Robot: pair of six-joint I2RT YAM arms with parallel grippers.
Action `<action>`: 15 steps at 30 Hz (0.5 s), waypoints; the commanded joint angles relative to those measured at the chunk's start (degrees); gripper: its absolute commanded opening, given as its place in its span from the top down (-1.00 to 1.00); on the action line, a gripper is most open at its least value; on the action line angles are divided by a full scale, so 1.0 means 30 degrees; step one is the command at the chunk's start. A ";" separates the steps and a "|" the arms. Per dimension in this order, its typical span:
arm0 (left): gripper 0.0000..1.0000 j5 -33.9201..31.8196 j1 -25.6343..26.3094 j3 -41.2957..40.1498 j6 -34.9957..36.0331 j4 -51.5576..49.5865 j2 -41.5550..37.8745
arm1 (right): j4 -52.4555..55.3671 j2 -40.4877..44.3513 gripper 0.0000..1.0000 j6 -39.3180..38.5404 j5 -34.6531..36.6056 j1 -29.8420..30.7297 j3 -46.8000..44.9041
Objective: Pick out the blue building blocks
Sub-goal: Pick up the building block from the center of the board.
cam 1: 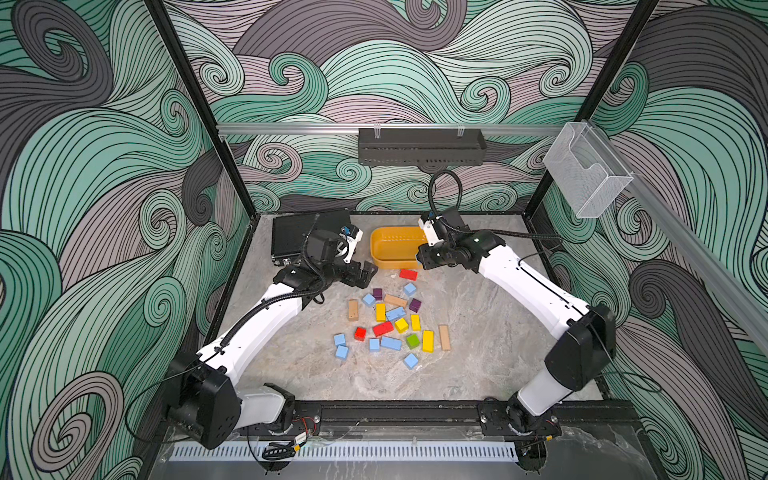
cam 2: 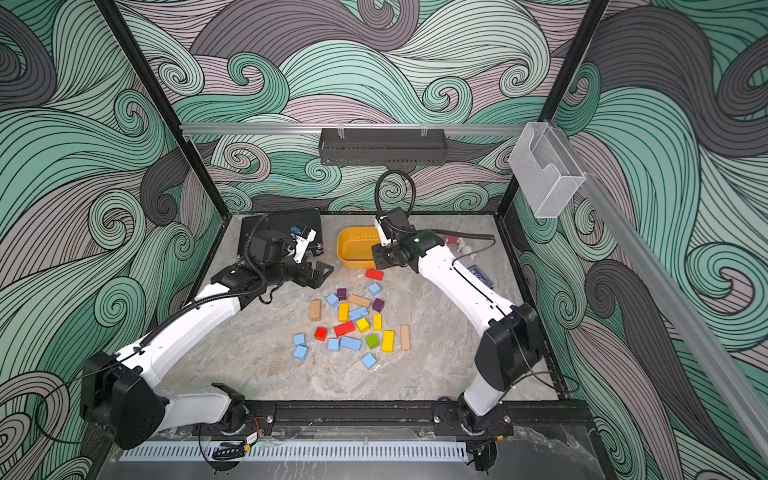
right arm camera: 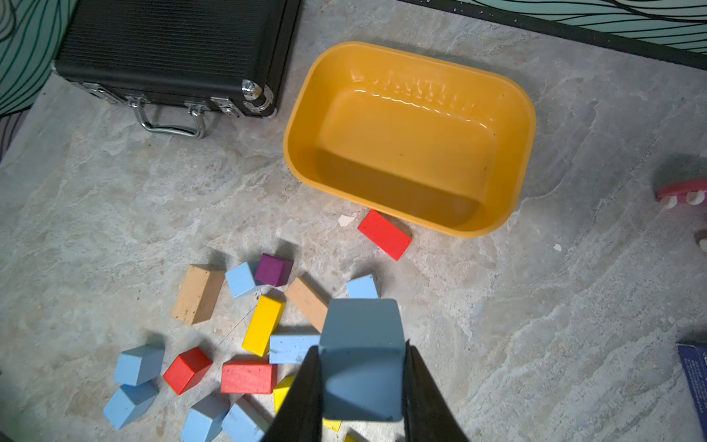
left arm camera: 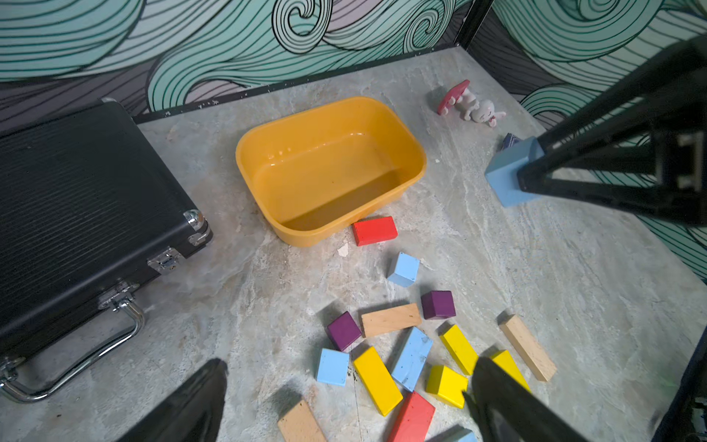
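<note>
One blue block [right arm camera: 361, 344] clenched in right fingers [right arm camera: 302, 402], near yellow tub [right arm camera: 302, 134] — left fingers [left arm camera: 183, 409] spread wide

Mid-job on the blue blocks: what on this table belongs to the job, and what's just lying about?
Belongs to the job:
- blue block, held in the shut right pincer
- loose blue blocks
- open left pincer
- yellow tub, probably the drop spot

Just lying about:
- other-coloured blocks (red, yellow, purple, green, tan)
- black case
- toy figure
- dark blue packet
</note>
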State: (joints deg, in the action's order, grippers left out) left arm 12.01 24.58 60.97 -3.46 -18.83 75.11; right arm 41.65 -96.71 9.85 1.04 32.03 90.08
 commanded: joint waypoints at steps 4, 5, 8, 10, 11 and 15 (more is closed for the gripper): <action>-0.97 0.0211 0.0139 0.1229 -0.0032 0.0447 0.1611 | 0.1205 -0.2668 1.00 -0.0272 -0.0448 -0.0821 0.2650; -0.97 0.0248 0.0135 0.1417 -0.0016 0.0457 0.1911 | 0.1198 -0.3030 1.00 -0.0239 -0.0519 -0.0941 0.2936; -0.97 0.0409 0.0155 0.1785 0.0053 0.0663 0.2996 | 0.1191 -0.4147 1.00 -0.0266 -0.0749 -0.1347 0.3705; -0.97 0.0320 0.0134 0.1967 0.0073 0.0809 0.3479 | 0.1220 -0.4875 1.00 -0.0351 -0.0758 -0.1586 0.4124; -0.97 0.0232 0.0128 0.2056 0.0071 0.0855 0.3762 | 0.1205 -0.5221 1.00 -0.0367 -0.0729 -0.1700 0.4330; -0.97 0.0114 0.0129 0.2523 -0.0188 0.0857 0.4955 | 0.1220 -0.6767 1.00 -0.0382 -0.0770 -0.2288 0.5416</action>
State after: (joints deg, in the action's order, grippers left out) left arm 12.27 24.56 66.15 -3.51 -16.91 88.25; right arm 44.21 -115.18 9.32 -0.62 26.17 104.31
